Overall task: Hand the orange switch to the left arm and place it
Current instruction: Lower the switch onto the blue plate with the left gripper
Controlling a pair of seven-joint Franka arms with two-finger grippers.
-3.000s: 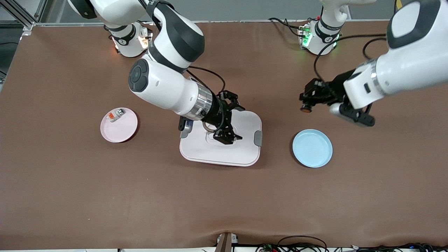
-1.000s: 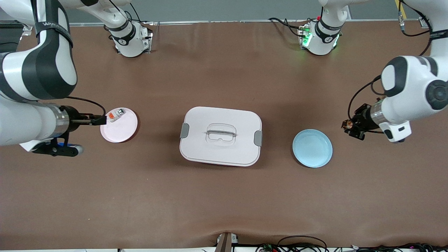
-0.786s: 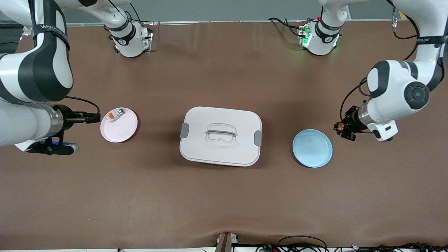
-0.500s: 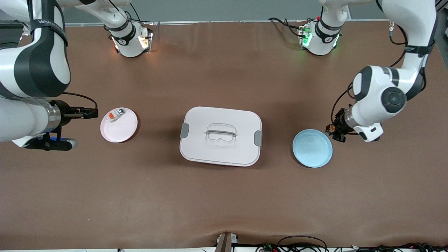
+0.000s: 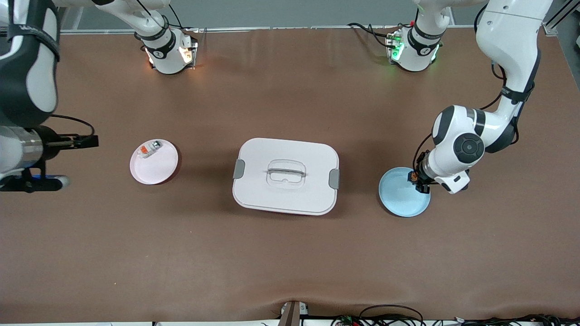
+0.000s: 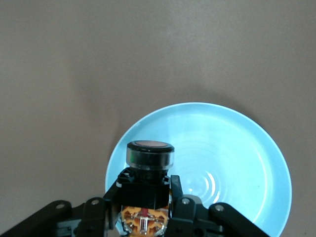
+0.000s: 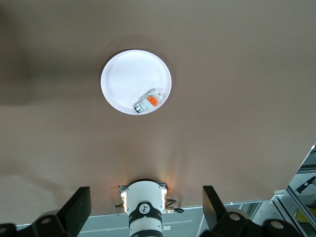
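Observation:
The orange switch (image 6: 149, 160), a stubby black cylinder with an orange end, sits between the fingers of my left gripper (image 6: 148, 207), which is shut on it. In the front view the left gripper (image 5: 419, 183) hangs over the rim of the blue plate (image 5: 401, 197), on the side toward the left arm's end of the table, with the switch (image 5: 413, 176) just showing. The plate (image 6: 237, 163) lies right below the switch. The white box (image 5: 290, 149) stands closed mid-table. My right gripper (image 5: 88, 141) is open and holds nothing, up beside the pink plate (image 5: 156, 170) toward the right arm's end.
A small white-grey part with an orange patch (image 5: 149, 148) lies on the pink plate, and the right wrist view shows the part (image 7: 148, 101) too. The right arm's base (image 7: 144, 207) shows between the right fingers (image 7: 76, 210). Cables run along the table's front edge.
My left gripper has come down with the switch to over the blue plate's rim. My right gripper has moved from over the white box to beside the pink plate.

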